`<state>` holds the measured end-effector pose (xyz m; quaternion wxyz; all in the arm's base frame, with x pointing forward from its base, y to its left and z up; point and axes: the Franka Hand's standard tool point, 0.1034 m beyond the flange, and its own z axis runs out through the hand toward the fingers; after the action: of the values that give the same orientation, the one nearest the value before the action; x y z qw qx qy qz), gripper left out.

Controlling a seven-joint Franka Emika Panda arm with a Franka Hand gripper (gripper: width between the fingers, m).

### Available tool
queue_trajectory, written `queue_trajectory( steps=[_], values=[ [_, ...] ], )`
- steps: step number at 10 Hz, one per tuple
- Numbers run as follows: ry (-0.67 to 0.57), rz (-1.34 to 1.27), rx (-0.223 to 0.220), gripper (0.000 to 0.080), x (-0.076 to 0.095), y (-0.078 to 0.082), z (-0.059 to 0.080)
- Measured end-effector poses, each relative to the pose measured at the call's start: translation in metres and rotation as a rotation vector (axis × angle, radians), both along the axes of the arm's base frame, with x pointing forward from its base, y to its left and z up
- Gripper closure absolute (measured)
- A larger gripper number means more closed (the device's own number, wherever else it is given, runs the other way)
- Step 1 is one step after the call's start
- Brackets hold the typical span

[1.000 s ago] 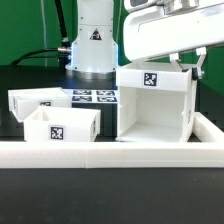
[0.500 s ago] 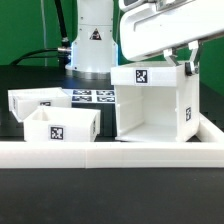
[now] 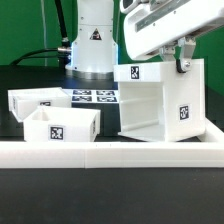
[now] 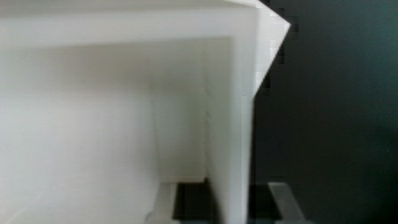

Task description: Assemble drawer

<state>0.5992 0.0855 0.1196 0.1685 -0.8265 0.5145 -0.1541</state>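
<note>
The large white cube-shaped shell (image 3: 150,100) stands at the exterior view's right with its open side facing front. It is turned and slightly tilted, with tags on its top and on its right wall. My gripper (image 3: 183,62) is shut on the top edge of the shell's right wall. In the wrist view that wall (image 4: 235,120) runs between my fingertips (image 4: 192,203). Two small open-topped trays stand at the exterior view's left, one in front (image 3: 60,125) and one behind it (image 3: 33,100). Each tray has a tag.
The long low white rail (image 3: 100,153) runs across the front and up the right side (image 3: 210,128). The marker board (image 3: 95,97) lies flat between the trays and the shell. The arm's base (image 3: 93,40) stands behind it.
The shell has turned in my grip, so its right wall with the tag now faces the exterior camera more. The gripper has shifted a little to the exterior view's left. The trays have not moved.
</note>
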Motion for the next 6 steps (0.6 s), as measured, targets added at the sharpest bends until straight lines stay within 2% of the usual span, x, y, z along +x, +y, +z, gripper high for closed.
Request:
queue_trajectory(
  steps=[3,6],
  values=[
    [-0.004,-0.11,0.051,0.0741,0.0018,-0.0023,0.0048],
    [0.006,-0.299,0.147,0.0741,0.0079,-0.0093,0.0052]
  ],
)
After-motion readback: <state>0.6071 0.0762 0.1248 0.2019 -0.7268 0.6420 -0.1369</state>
